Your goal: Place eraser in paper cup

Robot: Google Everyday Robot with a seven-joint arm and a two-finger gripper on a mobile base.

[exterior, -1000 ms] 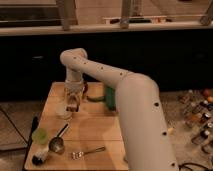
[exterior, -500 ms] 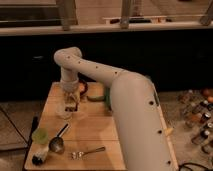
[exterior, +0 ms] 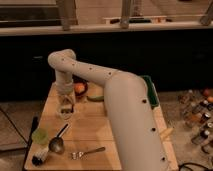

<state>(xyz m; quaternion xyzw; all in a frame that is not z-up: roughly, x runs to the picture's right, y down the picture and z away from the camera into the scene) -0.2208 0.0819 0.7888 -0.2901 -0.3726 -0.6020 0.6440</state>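
a light-green cup (exterior: 39,136) and a metal scoop (exterior: 57,144) sit at the wooden table's (exterior: 95,130) front left. behind them the gripper (exterior: 65,103) hangs directly over the paper cup (exterior: 65,112); whether it grips anything cannot be told. an orange fruit (exterior: 80,88) lies just right.

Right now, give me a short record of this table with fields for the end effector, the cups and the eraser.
end effector: left rear of the wooden table, right over the paper cup
paper cup: upright, under the end effector
eraser: cannot make it out
light-green cup: front-left corner, upright
metal ladle: beside the light-green cup
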